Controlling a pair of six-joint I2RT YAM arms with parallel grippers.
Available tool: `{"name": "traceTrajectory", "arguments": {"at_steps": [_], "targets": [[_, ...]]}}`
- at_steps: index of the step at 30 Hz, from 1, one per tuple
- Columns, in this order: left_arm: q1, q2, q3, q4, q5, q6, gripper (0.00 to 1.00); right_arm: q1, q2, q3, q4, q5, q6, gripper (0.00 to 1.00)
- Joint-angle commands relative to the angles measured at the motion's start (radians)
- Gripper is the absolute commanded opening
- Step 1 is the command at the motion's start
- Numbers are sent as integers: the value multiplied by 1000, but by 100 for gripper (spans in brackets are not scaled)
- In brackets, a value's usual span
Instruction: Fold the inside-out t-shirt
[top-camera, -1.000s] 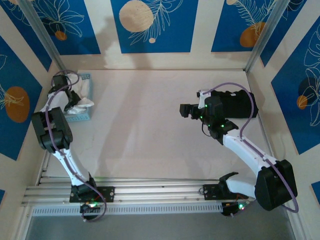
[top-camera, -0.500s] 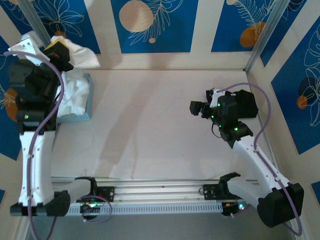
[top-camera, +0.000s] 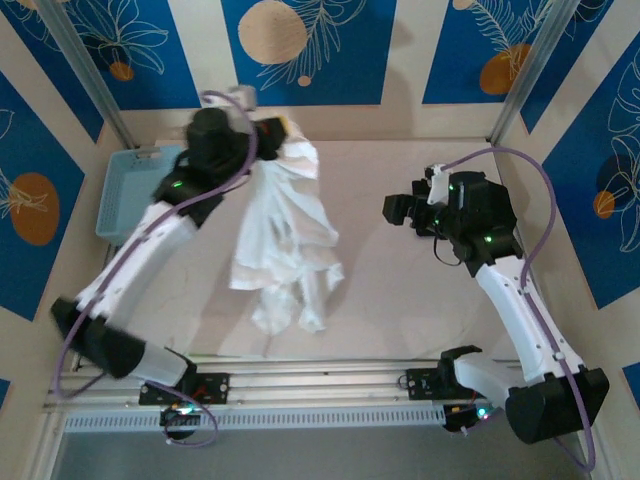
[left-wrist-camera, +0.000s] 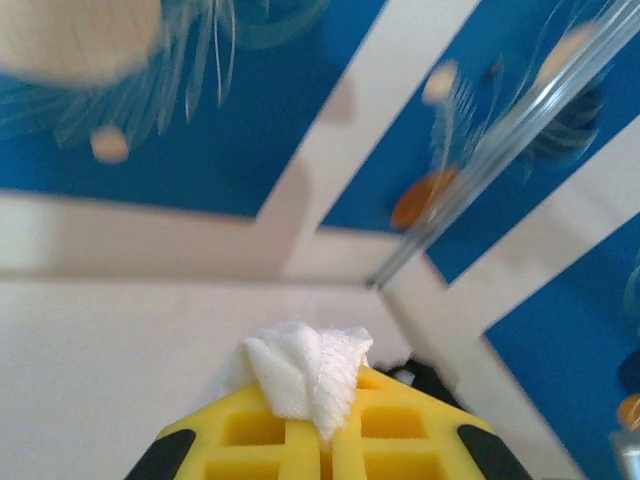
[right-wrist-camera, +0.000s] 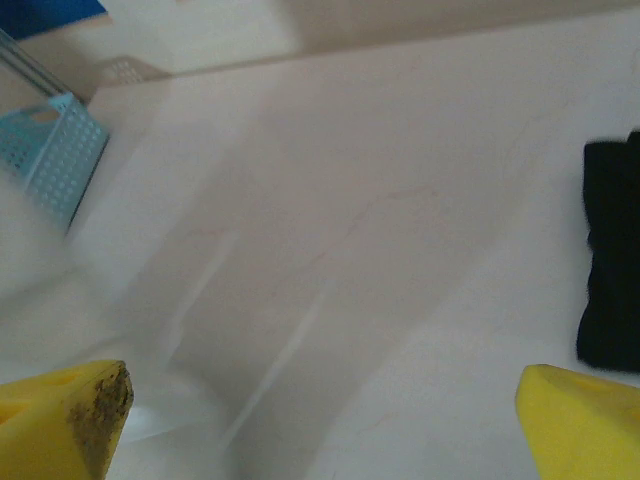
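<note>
- Pinches inside-out t-shirt (top-camera: 285, 230) in left tool (top-camera: 262, 132) at 11 o'clock, draped toward table (top-camera: 390, 300) centre.
- Holds right tool (top-camera: 393, 210) spread at 3 o'clock.
- Blue basket (top-camera: 125, 195) at 9 o'clock, black garment (right-wrist-camera: 610, 260) at 3.

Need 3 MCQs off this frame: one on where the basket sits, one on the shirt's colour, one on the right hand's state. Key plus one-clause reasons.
1. Where is the blue basket?
A. far-left corner of the table
B. by the right arm's base
C. table centre

2. What colour is the t-shirt hanging from the left hand?
A. black
B. white
C. blue

3. The right hand is:
A. shut on the t-shirt
B. open, holding nothing
C. shut on the basket

Key:
1 A, the top view shows it against the left wall at the far corner.
2 B, the left wrist view shows white cloth pinched between its fingers.
3 B, the right wrist view shows its fingers wide apart over bare table.
</note>
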Motion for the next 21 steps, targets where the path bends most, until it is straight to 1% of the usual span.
{"name": "traceTrajectory", "arguments": {"at_steps": [1,2,3,4,5,7,8,10,11,12,13,15,18,21], "targets": [[-29,136,110,16,37,-20,10,2,4,-53,-28,-55,44,98],[-28,184,124,6,35,-17,25,4,3,-73,-19,-53,50,97],[-26,224,138,-8,31,3,45,8,5,-91,-14,-49,58,97],[-23,258,161,-45,21,31,58,16,8,-104,-12,-38,66,96],[-19,290,192,-109,-2,66,67,31,14,-124,-9,-25,74,95],[-6,315,209,-223,-35,124,76,62,26,-152,-8,-5,90,94],[-2,299,167,-242,-51,149,82,86,34,-168,-2,9,99,93],[0,216,6,-216,-99,177,91,131,57,-197,21,20,119,92],[0,164,-93,-184,-110,185,94,155,76,-209,36,22,127,91],[-1,112,-194,-156,-115,186,95,178,104,-215,49,30,133,90],[-2,77,-265,-141,-111,180,95,195,136,-212,58,41,136,89],[-4,32,-397,-113,-64,154,94,233,222,-190,76,71,141,87],[-21,49,-514,-42,40,121,88,287,372,-125,92,115,138,81],[-58,102,-533,20,90,114,80,324,501,-68,118,125,146,74]]}}
